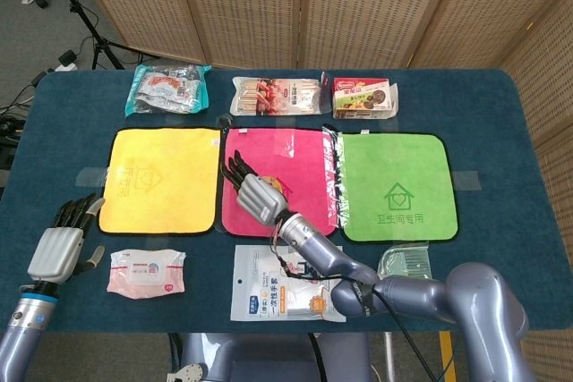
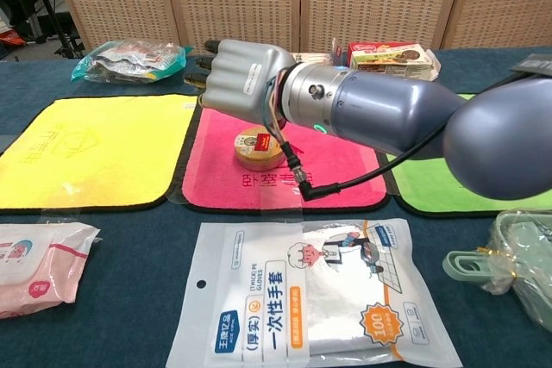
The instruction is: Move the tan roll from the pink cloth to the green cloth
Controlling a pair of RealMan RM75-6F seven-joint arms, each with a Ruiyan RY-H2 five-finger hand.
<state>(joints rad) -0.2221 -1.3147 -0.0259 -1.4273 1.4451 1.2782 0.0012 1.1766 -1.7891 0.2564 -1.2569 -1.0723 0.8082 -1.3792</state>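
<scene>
The tan roll, a flat round tin-like roll with a red label, lies on the pink cloth. In the chest view my right hand hovers just above and behind it, back up, fingers stretched toward the cloth's far left, holding nothing. Seen from the head camera, the right hand covers the roll on the pink cloth. The green cloth lies bare to the right. Over the table's front left edge my left hand is open and idle.
A yellow cloth lies left of the pink one. Snack packs and a box line the back. A wipes pack, a gloves pack and a clear bag lie along the front.
</scene>
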